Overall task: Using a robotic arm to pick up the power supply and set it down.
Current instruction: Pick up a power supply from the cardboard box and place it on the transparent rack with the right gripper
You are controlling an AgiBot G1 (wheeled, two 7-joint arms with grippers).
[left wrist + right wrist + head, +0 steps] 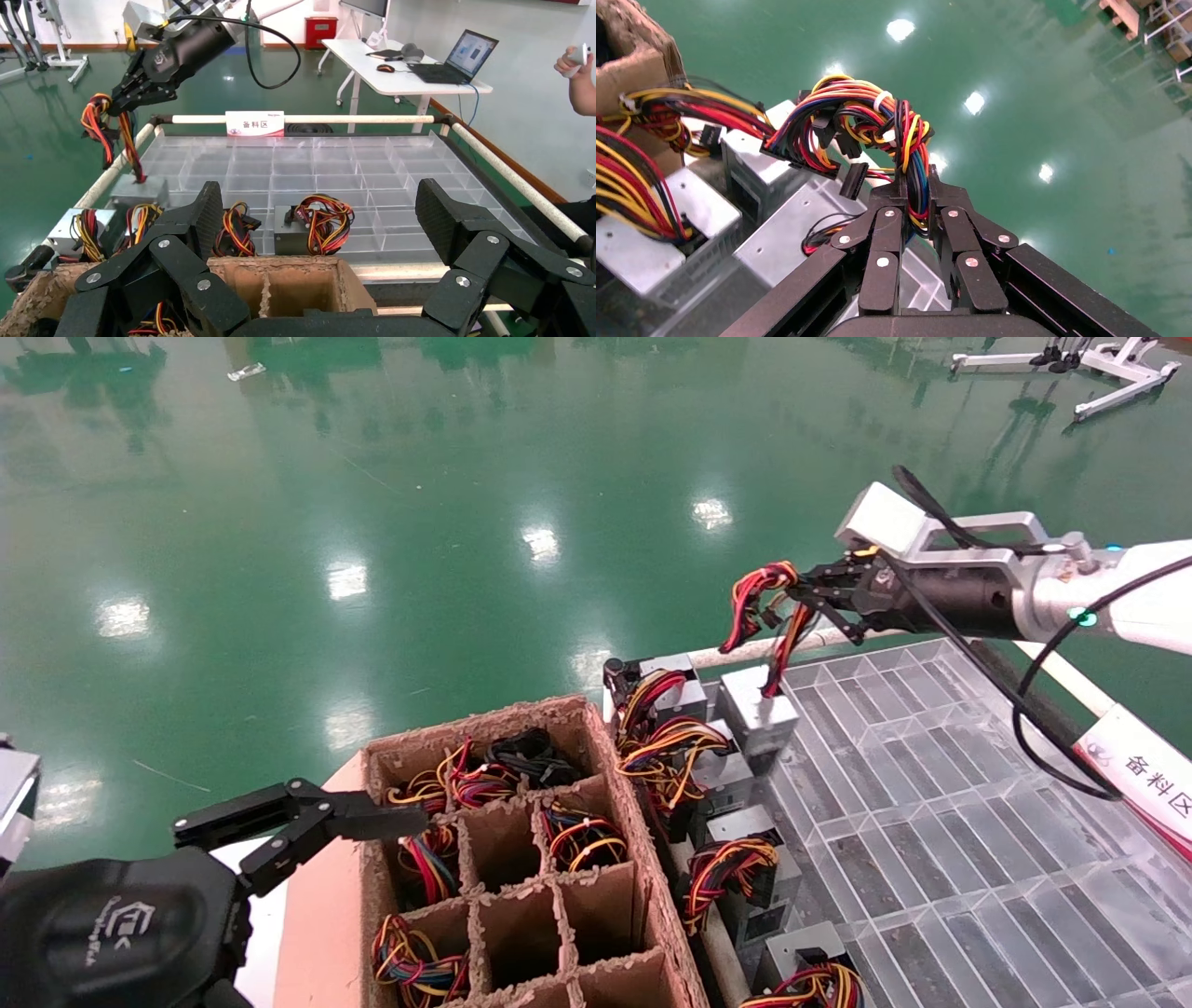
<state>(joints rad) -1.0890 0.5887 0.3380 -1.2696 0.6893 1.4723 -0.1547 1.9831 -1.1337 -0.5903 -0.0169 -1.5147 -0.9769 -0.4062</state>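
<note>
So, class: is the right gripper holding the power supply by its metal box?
No: the right gripper fingers pinch the wire bundle, and the power supply hangs below.

The clear grid tray (941,840) lies open across most of its compartments, free for a gripper to come down. Along its left edge a row of power supplies (745,845) with looping wire bundles crowds the way, hard against the cardboard divider box (521,859), where several cells stand unfilled.
</note>
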